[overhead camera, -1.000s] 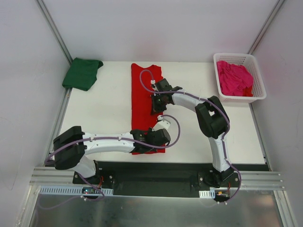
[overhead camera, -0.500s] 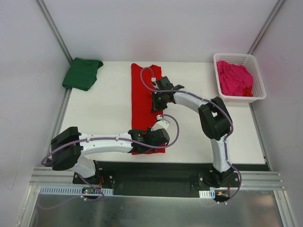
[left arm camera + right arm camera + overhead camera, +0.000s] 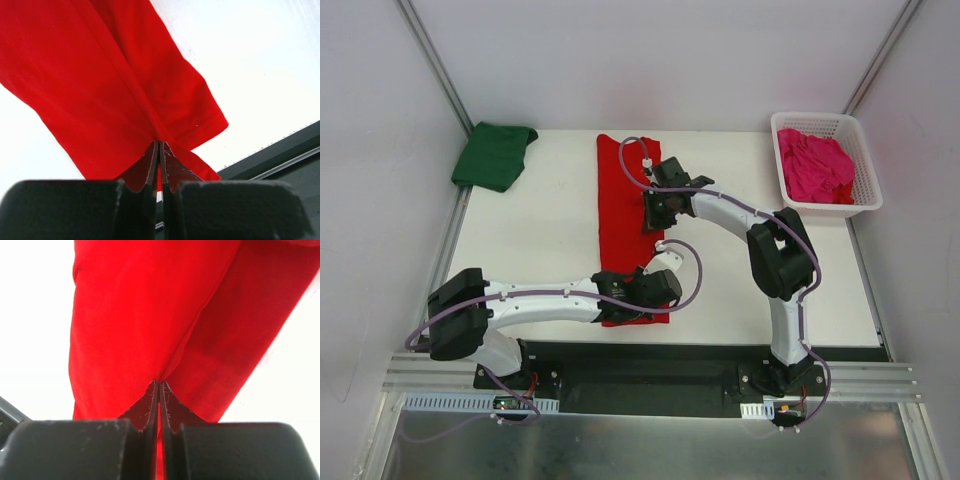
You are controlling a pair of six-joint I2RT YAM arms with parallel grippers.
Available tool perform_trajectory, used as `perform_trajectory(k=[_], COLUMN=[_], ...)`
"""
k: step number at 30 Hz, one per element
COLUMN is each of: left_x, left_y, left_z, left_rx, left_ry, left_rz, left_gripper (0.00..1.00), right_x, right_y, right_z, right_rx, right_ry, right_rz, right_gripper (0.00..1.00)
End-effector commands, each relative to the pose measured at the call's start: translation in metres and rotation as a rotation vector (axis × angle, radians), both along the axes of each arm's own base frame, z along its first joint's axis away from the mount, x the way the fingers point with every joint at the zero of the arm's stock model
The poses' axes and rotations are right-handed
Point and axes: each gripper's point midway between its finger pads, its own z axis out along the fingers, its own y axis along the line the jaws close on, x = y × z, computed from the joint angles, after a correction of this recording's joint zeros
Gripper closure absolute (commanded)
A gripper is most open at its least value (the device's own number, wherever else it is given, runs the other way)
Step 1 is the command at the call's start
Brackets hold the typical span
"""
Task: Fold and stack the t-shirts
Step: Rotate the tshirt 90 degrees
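Shirts on a white desk, the red one pinched by both hands.

The red t-shirt lies as a long narrow band down the middle of the desk, its soft cotton doubled lengthwise with a smooth crease. The left hand is clenched on the cloth at the band's near end, its thin dark fingers pressed together with red fabric gathered between them. The right hand is clamped the same way on a fold in the far half. The dark green t-shirt sits folded into a rough square at the desk's far left corner. The magenta t-shirt lies crumpled inside the white plastic lattice basket at the far right.
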Motion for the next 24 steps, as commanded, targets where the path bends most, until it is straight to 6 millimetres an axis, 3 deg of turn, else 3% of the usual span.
perform_trajectory(k=[1, 24], left_x=[-0.002, -0.008], left_y=[-0.015, -0.037], left_z=[0.016, 0.003], left_rx=[-0.032, 0.001], left_ry=[-0.014, 0.013], left_rz=[-0.039, -0.088], left_gripper=[1.00, 1.00], right_x=[0.006, 0.008], right_y=[-0.008, -0.026], right_z=[0.028, 0.018], right_rx=[0.006, -0.041], right_ry=[-0.070, -0.061], right_rz=[-0.010, -0.040], right_gripper=[0.98, 0.98])
